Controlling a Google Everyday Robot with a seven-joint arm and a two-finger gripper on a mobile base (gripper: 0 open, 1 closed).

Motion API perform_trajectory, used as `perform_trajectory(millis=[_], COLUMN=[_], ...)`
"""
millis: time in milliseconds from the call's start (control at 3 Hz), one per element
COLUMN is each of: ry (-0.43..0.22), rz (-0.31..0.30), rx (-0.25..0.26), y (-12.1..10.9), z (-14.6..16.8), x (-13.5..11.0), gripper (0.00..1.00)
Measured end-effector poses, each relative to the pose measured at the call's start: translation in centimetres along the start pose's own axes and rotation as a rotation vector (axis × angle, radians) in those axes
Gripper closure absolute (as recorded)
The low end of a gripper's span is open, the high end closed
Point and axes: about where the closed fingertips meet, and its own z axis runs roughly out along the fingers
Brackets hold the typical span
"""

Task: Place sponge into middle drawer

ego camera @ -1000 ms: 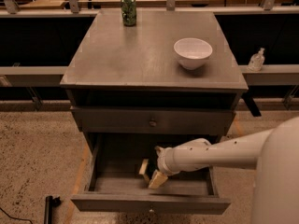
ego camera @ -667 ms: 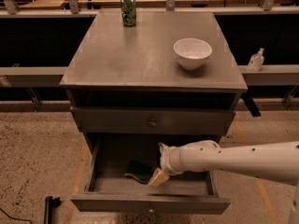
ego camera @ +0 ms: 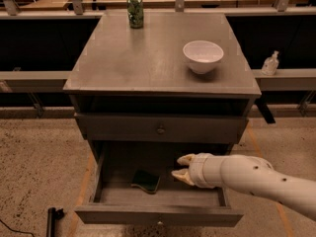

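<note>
Speckled floor [ego camera: 39, 172] surrounds a grey cabinet [ego camera: 148, 68] whose middle drawer [ego camera: 158, 215] stands pulled out. The sponge [ego camera: 145, 180] lies inside (green side up), left of the gripper [ego camera: 183, 168], whose fingers are spread and empty. Placement looks done; next, the arm should lift clear.

Lab-like workspace, railings [ego camera: 29, 76], speckled floor [ego camera: 34, 172], pump bottle [ego camera: 270, 64], fingers [ego camera: 186, 159] in middle drawer [ego camera: 158, 216]

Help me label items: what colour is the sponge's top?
Dark green, camera view; sponge lies in the middle drawer, claw open beside it.
</note>
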Motion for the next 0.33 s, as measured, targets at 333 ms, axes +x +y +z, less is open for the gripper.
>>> perform_trajectory(millis=[333], ry=[0.009], rz=[0.029], rx=[0.074], y=[-1.32], z=[-3.52], x=[1.08], gripper=[0.63])
